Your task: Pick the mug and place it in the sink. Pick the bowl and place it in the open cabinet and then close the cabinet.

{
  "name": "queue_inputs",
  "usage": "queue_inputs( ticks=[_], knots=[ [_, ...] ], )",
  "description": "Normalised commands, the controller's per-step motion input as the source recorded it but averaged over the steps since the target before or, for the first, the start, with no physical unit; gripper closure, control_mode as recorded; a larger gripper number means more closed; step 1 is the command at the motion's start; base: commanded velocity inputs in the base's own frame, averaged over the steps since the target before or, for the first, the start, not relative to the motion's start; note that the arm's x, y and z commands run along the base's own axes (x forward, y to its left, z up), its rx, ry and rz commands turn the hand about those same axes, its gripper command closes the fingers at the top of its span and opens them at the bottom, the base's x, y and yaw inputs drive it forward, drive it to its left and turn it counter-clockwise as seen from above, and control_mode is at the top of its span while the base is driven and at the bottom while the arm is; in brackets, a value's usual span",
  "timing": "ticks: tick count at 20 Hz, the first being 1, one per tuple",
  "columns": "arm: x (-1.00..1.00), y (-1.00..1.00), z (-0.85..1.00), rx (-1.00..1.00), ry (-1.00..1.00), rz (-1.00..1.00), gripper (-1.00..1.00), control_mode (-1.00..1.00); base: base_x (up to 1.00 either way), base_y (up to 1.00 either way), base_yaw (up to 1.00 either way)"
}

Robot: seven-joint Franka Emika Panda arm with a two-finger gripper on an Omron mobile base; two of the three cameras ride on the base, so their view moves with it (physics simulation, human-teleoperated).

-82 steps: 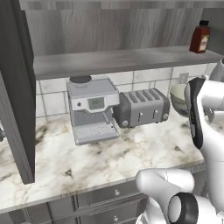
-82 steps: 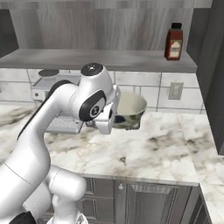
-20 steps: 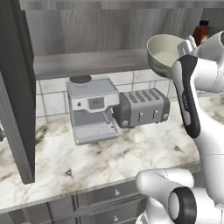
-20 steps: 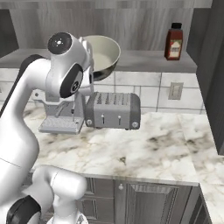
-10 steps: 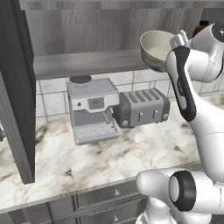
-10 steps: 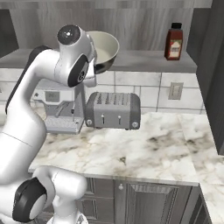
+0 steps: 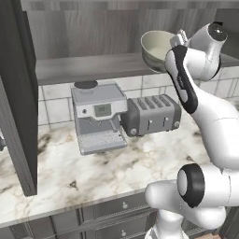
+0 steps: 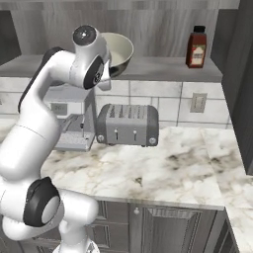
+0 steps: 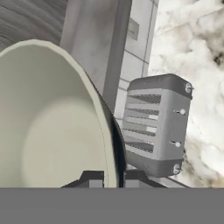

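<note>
The cream bowl point(image 7: 156, 45) hangs tilted at the level of the open cabinet's shelf point(image 7: 84, 67), above the toaster. My gripper point(image 9: 113, 178) is shut on the bowl's rim, one finger inside and one outside. From the right base view the bowl point(image 8: 120, 48) sits just behind my wrist, in front of the cabinet shelf point(image 8: 163, 68). Up close the bowl's pale inside point(image 9: 48, 122) takes up the left half of the hand view. The cabinet's dark door point(image 7: 16, 93) stands open at the left. The mug and the sink are out of view.
A grey toaster point(image 7: 151, 114) and a coffee machine point(image 7: 98, 116) stand on the marble counter point(image 7: 93, 172) under the shelf. A red-brown bottle point(image 8: 196, 47) stands on the shelf's right end. Another dark cabinet door point(image 8: 242, 74) juts out at the right.
My arm has carried the bowl up from beside the toaster to shelf height, and in the last second moved it left along the shelf front.
</note>
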Motion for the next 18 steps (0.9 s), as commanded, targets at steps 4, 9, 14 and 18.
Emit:
queue_inputs(
  ticks=[4,9,14,18],
  knots=[
    [0.45,0.04,0.00,0.00,-0.02,0.01,1.00,-1.00,0.00,0.00,0.00],
    [0.42,0.04,0.00,0.00,-0.03,0.01,1.00,-1.00,0.00,0.00,0.00],
    [0.41,0.06,0.00,0.00,0.00,0.01,1.00,-1.00,0.00,0.00,0.00],
    [0.28,0.03,0.00,0.00,0.00,0.01,1.00,-1.00,0.00,0.00,0.00]
  ],
)
